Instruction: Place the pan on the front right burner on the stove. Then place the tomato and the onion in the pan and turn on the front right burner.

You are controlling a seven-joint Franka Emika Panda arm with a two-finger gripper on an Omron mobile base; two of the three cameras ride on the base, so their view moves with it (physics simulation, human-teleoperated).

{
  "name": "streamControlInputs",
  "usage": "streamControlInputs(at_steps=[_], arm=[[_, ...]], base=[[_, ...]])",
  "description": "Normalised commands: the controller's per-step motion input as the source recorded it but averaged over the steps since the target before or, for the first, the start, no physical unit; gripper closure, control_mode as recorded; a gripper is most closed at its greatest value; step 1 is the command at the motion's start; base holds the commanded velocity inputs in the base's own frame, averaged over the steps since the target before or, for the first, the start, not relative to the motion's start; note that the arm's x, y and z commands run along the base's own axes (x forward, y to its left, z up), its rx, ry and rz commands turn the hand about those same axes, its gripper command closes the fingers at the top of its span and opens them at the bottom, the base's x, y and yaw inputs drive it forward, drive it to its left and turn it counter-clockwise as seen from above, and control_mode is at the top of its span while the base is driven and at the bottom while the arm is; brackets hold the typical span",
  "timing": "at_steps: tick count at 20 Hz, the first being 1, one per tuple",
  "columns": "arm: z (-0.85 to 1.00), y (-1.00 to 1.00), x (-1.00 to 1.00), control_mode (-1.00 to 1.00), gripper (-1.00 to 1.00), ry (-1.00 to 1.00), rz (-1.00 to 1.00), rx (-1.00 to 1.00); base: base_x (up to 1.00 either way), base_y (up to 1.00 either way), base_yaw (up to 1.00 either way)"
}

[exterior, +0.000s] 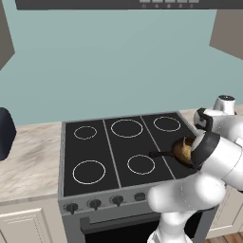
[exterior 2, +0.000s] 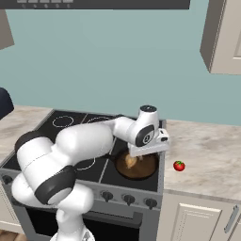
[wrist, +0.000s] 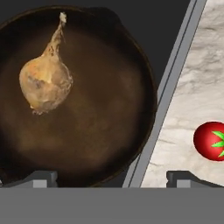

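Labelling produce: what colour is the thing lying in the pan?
Tan-yellow, the onion in the pan; hand view.

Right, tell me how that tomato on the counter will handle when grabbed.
The tomato is round and glossy, so it will probably roll if nudged and may slip between the fingers. It looks small, likely light. It lies on the flat counter.

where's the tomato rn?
The tomato sits on the marble counter just right of the stove, outside the pan that holds the onion. In the hand view it lies at the right edge.
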Motion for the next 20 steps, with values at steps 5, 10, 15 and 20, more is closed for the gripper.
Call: streamControlInputs(at_steps=[5, 10, 15, 20], arm=[[0.0, -0.48, 0.01, -1.0, -1.0, 0.0, -0.08, 0.0], [0.0, -0.42, 0.09, -1.0, -1.0, 0.0, -0.07, 0.0], [0.0, -0.37, 0.1, -1.0, -1.0, 0.0, -0.05, 0.0], [-0.02, -0.34, 0.17, -1.0, -1.0, 0.0, -0.02, 0.0]], base=[[0.0, 0.0, 0.0], [0.0, 0.0, 0.0], [0.0, 0.0, 0.0], [0.0, 0.0, 0.0]])
